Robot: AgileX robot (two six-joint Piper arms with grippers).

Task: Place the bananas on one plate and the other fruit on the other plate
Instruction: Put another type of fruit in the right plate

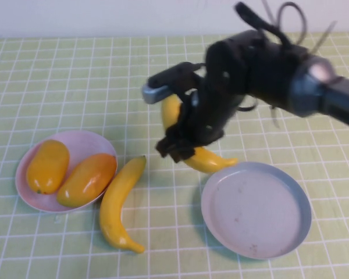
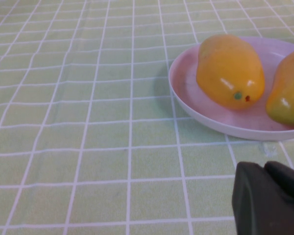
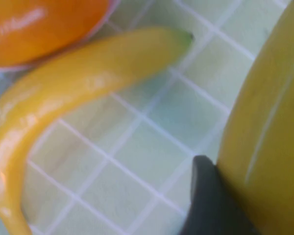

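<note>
A: Starting w/ the high view: right gripper (image 1: 175, 148) sits mid-table, clamped on a banana (image 1: 206, 160) that pokes out both sides of it, far end up by the arm, near end just beside the far-left rim of the grey-blue plate (image 1: 296, 200). That plate's bare.

B: And the other one?

A: Second banana (image 1: 121, 203) lies on the green checked cloth (image 1: 58, 75) between the plates, its far tip near the pink plate (image 1: 81, 136). Both mangoes (image 1: 47, 165) are already in the pink plate, side by side.

B: Left wrist view?

A: Left gripper (image 2: 269, 198) is only a dark tip at the frame edge, near the pink plate (image 2: 186, 95); it's pressed together. One mango (image 2: 229, 69) shows clearly, the redder one partly cut off.

B: Right wrist view?

A: A dark finger (image 3: 210, 200) pressed against the held banana (image 3: 269, 132), the loose banana (image 3: 88, 81) on the cloth below, bit of orange mango beyond.

B: Risks?

A: Grip looks off-centre, imo, so the long end could swing or slip out on the way. Released too soon, it'd land half on the rim and roll off. Swinging low could also nudge the plate.
</note>
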